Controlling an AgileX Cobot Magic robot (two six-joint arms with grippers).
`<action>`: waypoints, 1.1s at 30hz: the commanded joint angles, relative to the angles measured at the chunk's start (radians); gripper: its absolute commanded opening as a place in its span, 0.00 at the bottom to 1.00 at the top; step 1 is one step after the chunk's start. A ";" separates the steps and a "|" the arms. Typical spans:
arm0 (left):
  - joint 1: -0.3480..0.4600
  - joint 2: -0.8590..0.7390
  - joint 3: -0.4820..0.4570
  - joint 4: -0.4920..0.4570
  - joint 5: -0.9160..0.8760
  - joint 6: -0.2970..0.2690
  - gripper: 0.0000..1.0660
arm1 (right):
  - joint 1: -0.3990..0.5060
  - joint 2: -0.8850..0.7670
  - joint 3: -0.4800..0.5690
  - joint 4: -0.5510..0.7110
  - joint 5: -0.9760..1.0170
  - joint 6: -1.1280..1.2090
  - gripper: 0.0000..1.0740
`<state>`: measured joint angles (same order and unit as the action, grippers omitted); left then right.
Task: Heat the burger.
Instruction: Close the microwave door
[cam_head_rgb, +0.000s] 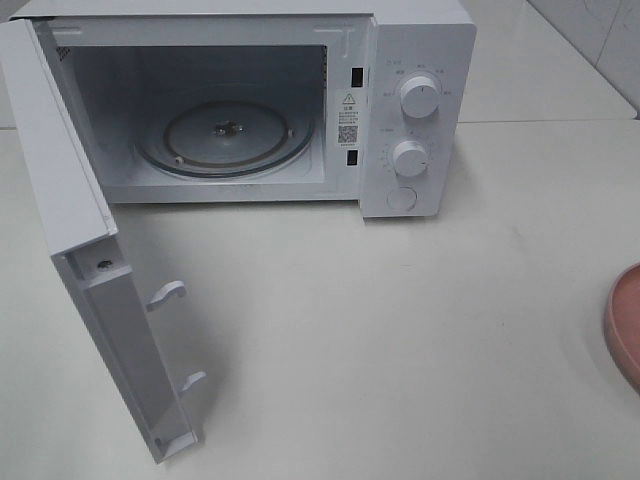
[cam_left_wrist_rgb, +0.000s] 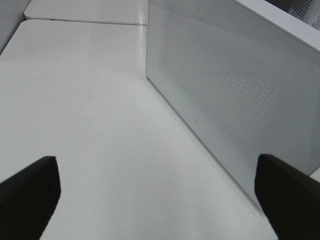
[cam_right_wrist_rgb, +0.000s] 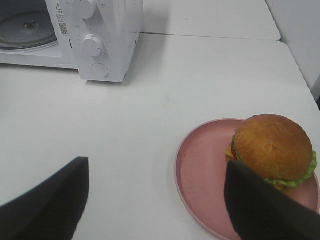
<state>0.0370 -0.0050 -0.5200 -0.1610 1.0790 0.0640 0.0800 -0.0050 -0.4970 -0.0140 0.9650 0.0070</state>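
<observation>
The burger (cam_right_wrist_rgb: 273, 148), a golden-brown bun with green lettuce at its edge, sits on a round pink plate (cam_right_wrist_rgb: 200, 165) on the white table. In the exterior high view only the plate's rim (cam_head_rgb: 625, 325) shows at the right edge; the burger is out of that view. The white microwave (cam_head_rgb: 410, 110) stands at the back with its door (cam_head_rgb: 80, 280) swung open to the left and its glass turntable (cam_head_rgb: 225, 135) bare. My right gripper (cam_right_wrist_rgb: 155, 200) is open, above the table short of the plate. My left gripper (cam_left_wrist_rgb: 157, 192) is open beside the open door's mesh face (cam_left_wrist_rgb: 235, 90).
The microwave's two knobs (cam_head_rgb: 419, 97) and round button (cam_head_rgb: 401, 198) face the front; they also show in the right wrist view (cam_right_wrist_rgb: 92, 45). The open door juts out over the table's left part. Neither arm shows in the exterior high view.
</observation>
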 joint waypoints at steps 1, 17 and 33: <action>0.003 -0.005 0.003 -0.006 -0.010 -0.001 0.92 | -0.008 -0.025 0.003 0.001 -0.004 -0.007 0.67; 0.003 -0.005 0.003 -0.006 -0.010 -0.001 0.92 | -0.008 -0.025 0.003 0.001 -0.004 -0.007 0.67; 0.003 -0.005 0.003 -0.006 -0.010 -0.001 0.92 | -0.008 -0.025 0.003 0.001 -0.004 -0.007 0.67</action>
<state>0.0370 -0.0050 -0.5200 -0.1610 1.0790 0.0640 0.0800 -0.0050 -0.4970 -0.0130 0.9650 0.0060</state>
